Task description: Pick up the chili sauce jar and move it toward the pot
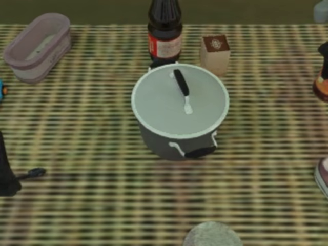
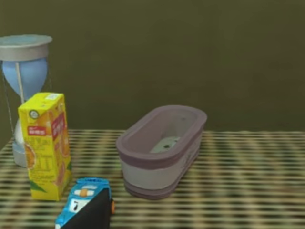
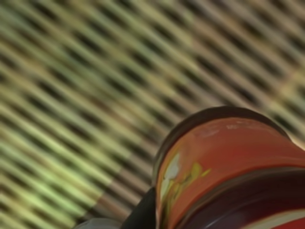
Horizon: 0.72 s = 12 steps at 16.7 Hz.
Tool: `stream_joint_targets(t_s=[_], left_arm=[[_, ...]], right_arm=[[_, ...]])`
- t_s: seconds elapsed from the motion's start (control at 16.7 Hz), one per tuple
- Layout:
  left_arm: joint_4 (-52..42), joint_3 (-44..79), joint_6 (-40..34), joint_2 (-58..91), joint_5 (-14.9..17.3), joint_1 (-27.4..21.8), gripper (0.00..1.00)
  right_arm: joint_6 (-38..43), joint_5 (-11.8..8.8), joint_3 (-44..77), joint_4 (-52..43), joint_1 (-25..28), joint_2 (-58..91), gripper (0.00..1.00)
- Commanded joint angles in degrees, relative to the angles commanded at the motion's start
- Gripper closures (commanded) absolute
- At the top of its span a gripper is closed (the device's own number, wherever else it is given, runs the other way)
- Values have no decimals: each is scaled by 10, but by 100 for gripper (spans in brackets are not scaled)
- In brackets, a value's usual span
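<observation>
The pot (image 1: 179,105), large, round and grey with a white-rimmed lid, stands mid-table. The chili sauce jar (image 1: 321,84) shows only as a dark and orange sliver at the table's right edge, far right of the pot. In the right wrist view the jar (image 3: 224,162) fills the near corner, its orange-yellow label turned to the camera, with a dark finger (image 3: 143,214) pressed against its side. My right gripper (image 1: 324,54) is shut on it. My left arm (image 1: 6,177) is parked at the left edge.
A tall dark bottle (image 1: 165,31) and a small brown-topped box (image 1: 215,54) stand just behind the pot. A lilac tub (image 1: 38,46) sits back left, with a juice carton (image 2: 45,143), hourglass (image 2: 26,90) and blue toy (image 2: 86,205) nearby. A shoe (image 1: 323,177) lies at the right edge.
</observation>
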Motion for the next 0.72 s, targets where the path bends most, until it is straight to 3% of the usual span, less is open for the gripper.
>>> stream_joint_targets(t_s=[0.24,0.72], left_arm=[[0,0,0,0,0,0,0],[0,0,0,0,0,0,0]], right_arm=[[85,16,-20,22,28,-1,100],[404,71,-99,97,127,-5,100]])
